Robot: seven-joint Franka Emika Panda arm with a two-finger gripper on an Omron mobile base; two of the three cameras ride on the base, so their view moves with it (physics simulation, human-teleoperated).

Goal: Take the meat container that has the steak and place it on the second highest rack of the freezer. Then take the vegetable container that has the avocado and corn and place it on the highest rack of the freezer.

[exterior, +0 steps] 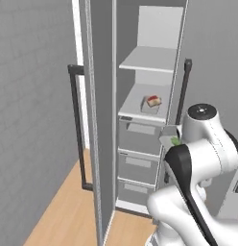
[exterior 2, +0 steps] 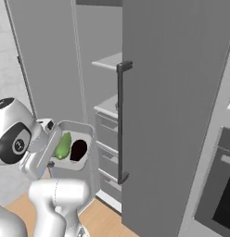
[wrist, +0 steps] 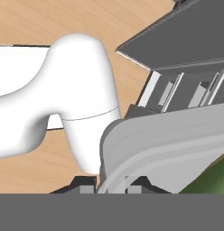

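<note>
Vegetable container point(exterior 2: 73, 150) clamped in my gripper point(wrist: 111, 182), held up in front of the open freezer point(exterior: 140, 144).

My fingers pinch its grey rim, with a green piece and the dark avocado point(exterior 2: 78, 150) inside. The tray sits level with the grey drawers point(exterior: 138, 153), near the right door's black handle point(exterior 2: 120, 122). The steak point(exterior: 153, 101) lies in its tray on the lower shelf point(exterior: 135, 108); the highest rack point(exterior: 147, 60) is bare.

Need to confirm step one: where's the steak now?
The steak sits in its tray on the lower of the freezer's two shelves, just above the drawers, in the left base view.
</note>
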